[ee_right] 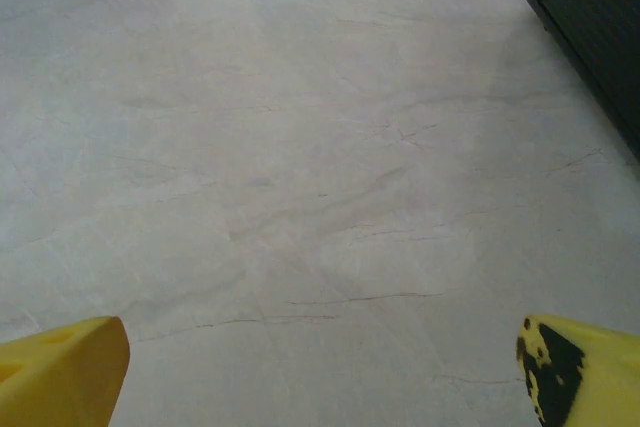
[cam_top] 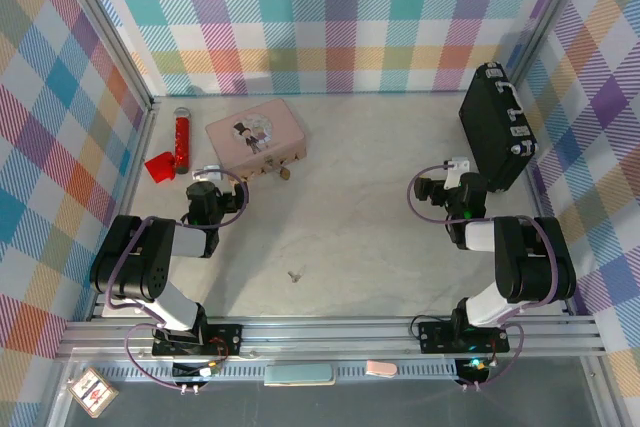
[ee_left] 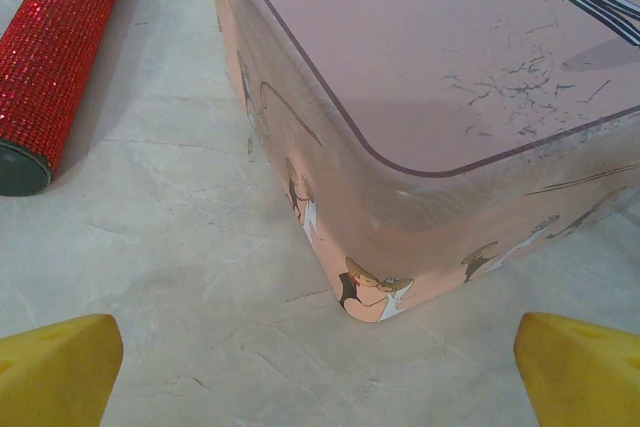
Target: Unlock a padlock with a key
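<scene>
Pink box (cam_top: 255, 132) lay shut, contents hidden, black case (cam_top: 495, 127) closed, left gripper (ee_left: 320, 372) and right gripper (ee_right: 320, 372) gaped wide, empty

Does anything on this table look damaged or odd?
The pink box has fine cracked-looking scuff marks on its lid near the rounded corner, as if the print is worn. Nothing else stands out.

The middle of the desk (cam_top: 350, 217) is open; the pink box (ee_left: 450, 67) blocks my left end effector (ee_left: 320, 372) ahead, and the black case (cam_top: 495, 127) crowds my right.
</scene>
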